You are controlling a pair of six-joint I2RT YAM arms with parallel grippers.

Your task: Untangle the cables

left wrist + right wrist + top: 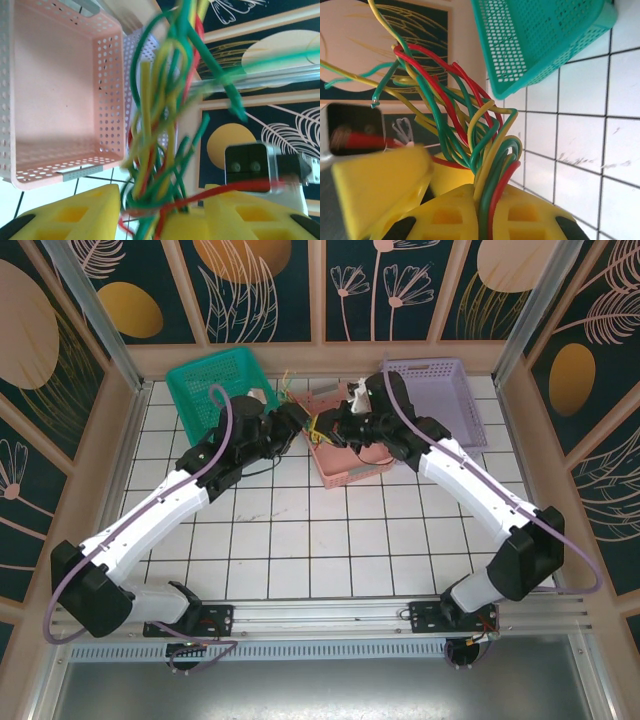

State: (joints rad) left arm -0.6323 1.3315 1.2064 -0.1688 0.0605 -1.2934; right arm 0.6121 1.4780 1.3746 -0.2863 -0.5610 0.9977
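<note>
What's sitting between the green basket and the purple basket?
In the top view, the pink basket sits between them, a little nearer the arms, with the cables bunched near its far left corner.

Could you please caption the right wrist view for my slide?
Right gripper shut on tangled green, yellow, red cables near a green basket.
</note>
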